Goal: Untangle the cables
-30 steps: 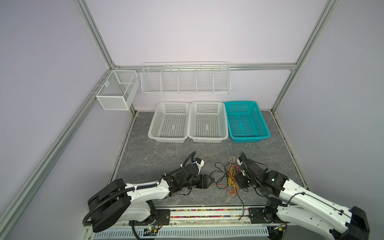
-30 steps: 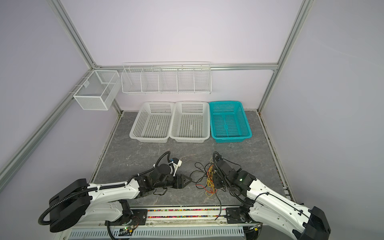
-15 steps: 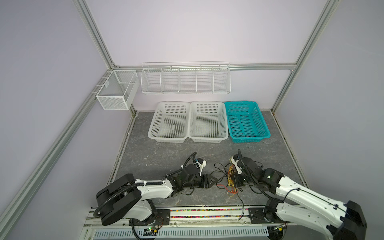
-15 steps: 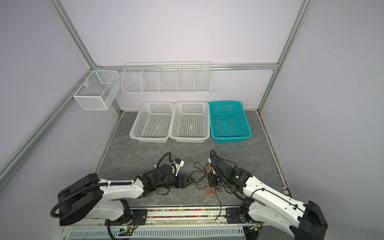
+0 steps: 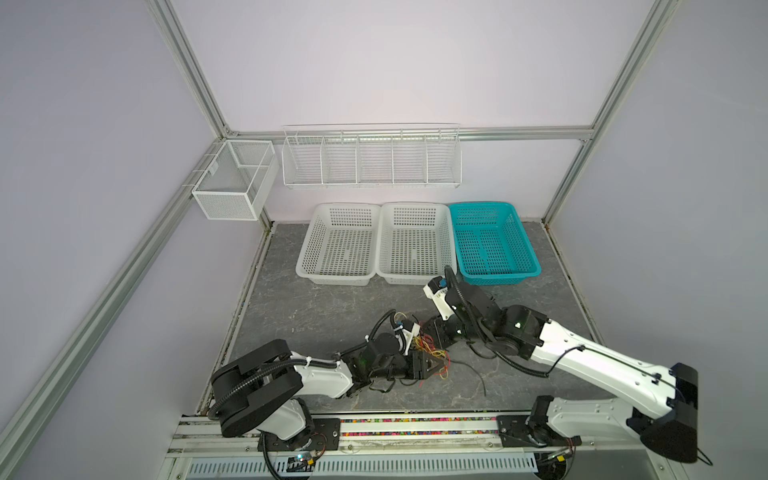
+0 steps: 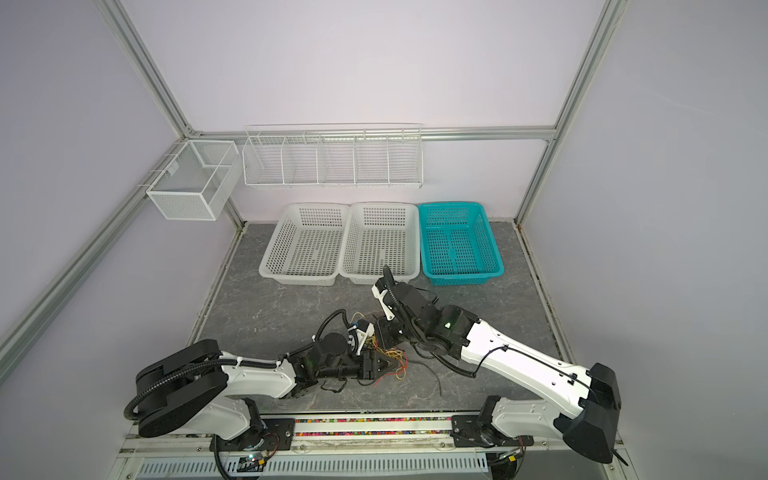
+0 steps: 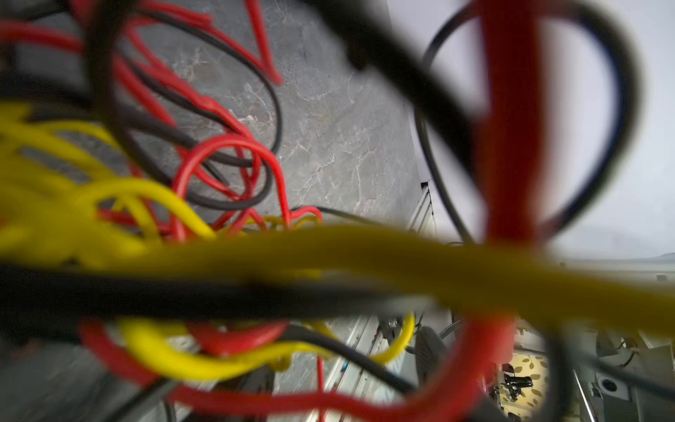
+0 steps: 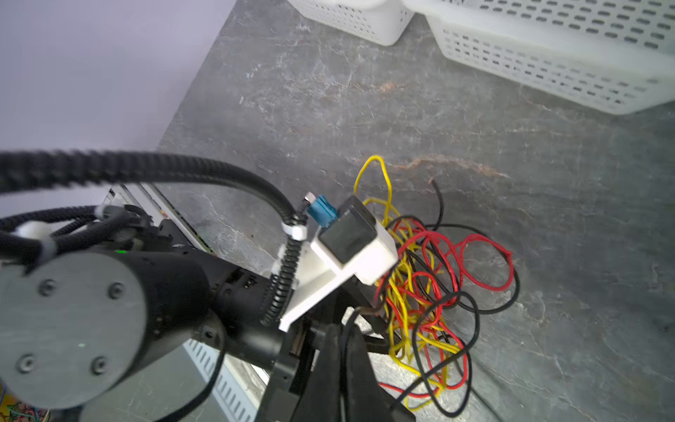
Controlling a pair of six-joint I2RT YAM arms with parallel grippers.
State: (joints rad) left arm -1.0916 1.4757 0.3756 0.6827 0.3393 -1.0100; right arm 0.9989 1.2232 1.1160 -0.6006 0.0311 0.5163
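Little of the job looks done. The cables (image 5: 432, 353) — red, yellow and black — lie in one knotted clump on the table (image 5: 332, 307). They are on the robot's side of the middle basket (image 5: 415, 279) and well apart from it. One black end trails out of the clump, away from that basket, and another sticks out on the side toward the baskets. No strand lies free by itself, so by my reckoning all the sorting-out is left.

The right gripper (image 8: 343, 339) has its jaws pressed together at the edge of the clump nearer the basket. A black strand rises right at its tips, but I cannot tell whether it is pinched between them. The left gripper (image 5: 430, 366) is at the side of the clump farther from the basket, and loops cover its fingers — I cannot tell whether its jaws are spread or pinching something.

The left wrist view is filled with blurred loops right against the lens and shows no fingers. In both top views the clump is small, and the grippers hide part of it.
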